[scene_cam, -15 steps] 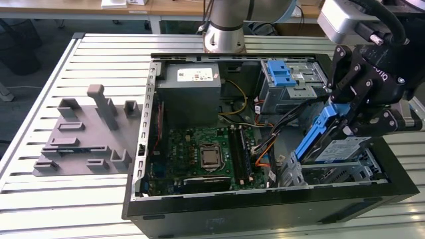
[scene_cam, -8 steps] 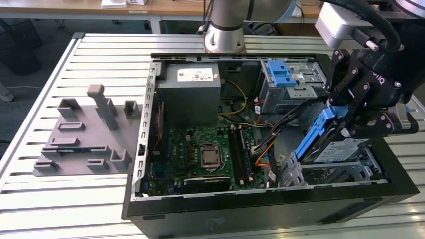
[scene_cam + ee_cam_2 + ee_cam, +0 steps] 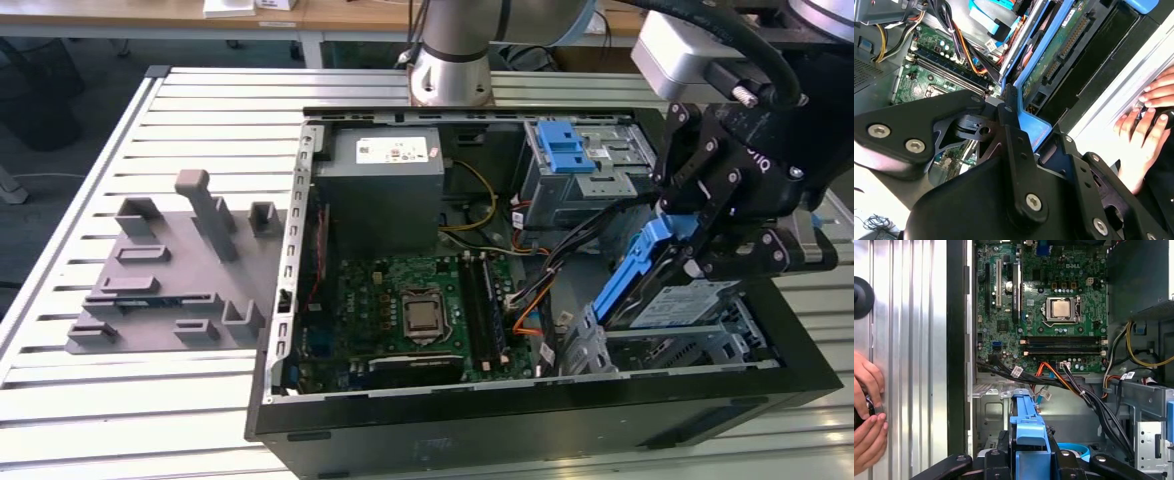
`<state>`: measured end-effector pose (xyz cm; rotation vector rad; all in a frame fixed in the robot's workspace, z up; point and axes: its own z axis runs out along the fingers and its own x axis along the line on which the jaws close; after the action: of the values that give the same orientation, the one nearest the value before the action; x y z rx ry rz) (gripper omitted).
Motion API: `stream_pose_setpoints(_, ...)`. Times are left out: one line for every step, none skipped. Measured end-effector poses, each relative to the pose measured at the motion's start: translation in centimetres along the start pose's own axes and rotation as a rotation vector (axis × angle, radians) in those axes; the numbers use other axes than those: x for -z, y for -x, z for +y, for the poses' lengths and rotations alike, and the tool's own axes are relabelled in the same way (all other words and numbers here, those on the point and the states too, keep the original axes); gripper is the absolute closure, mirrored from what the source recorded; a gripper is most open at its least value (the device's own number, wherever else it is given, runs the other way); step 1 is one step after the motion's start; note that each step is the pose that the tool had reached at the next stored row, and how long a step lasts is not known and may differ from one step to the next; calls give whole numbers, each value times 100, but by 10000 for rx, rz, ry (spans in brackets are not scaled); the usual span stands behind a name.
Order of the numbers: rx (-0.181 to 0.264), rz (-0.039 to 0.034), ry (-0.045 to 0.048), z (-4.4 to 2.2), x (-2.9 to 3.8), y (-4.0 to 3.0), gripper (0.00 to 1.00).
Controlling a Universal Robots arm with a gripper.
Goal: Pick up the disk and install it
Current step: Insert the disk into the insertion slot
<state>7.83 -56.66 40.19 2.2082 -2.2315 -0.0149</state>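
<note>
End effector (image 3: pixel 714 250) clamped on tilted disk (image 3: pixel 638 275) at drive cage (image 3: pixel 694 348), cables (image 3: pixel 567 250) just beside

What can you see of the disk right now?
The disk is a flat silver-grey metal drive with a blue-and-white label and blue plastic side rails. It stands steeply tilted, its upper end clamped in the gripper, its lower end at the metal drive cage on the exterior view's right of the open computer case.
</note>
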Motion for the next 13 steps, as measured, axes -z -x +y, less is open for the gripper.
stream_pose_setpoints(0, 2, 0, 0, 0, 0, 64)
stream_pose_setpoints(0, 3, 0, 0, 0, 0, 64)
stream_pose_setpoints(0, 4, 0, 0, 0, 0, 64)
stream_pose_setpoints(0, 4, 0, 0, -2, 0, 64)
stream_pose_setpoints(0, 3, 0, 0, -6, 1, 64)
stream_pose_setpoints(0, 6, 0, 0, -11, 1, 64)
stream_pose_setpoints(0, 5, 0, 0, -19, 0, 64)
stream_pose_setpoints(0, 3, 0, 0, -29, 0, 64)
stream_pose_setpoints(0, 4, 0, 0, -37, 0, 64)
stream_pose_setpoints(1, 4, 0, 0, -47, 0, 64)
stream_pose_setpoints(0, 3, 0, 0, -57, 0, 64)
stream_pose_setpoints(0, 3, 0, -1, -67, 0, 64)
stream_pose_setpoints(0, 4, 0, -1, -78, 0, 64)
